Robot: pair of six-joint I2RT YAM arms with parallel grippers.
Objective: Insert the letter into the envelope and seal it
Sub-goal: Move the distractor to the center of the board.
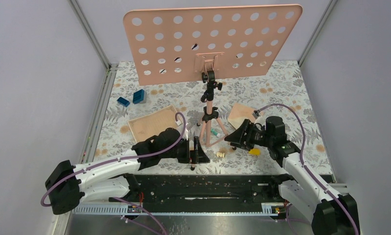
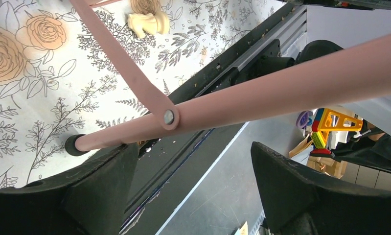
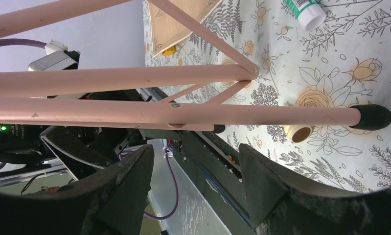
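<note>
Top external: flat, speckled tan letter.

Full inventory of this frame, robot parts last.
perforated stand plate: 1, peach-pink, atop tripod
thin-legged tripod: 1, pink, centre
speckled paper letter: 1, tan-brown, left of tripod
squarish paper envelope: 1, peach, right of tripod
rectangular blocks: 2, blue, rear left
glue stick: 1, white-green, by tripod
small knobby piece: 1, cream, front centre
small piece: 1, yellow, by right arm
left claw: 1, black, open, front centre
right claw: 1, black, open, right of tripod
</note>
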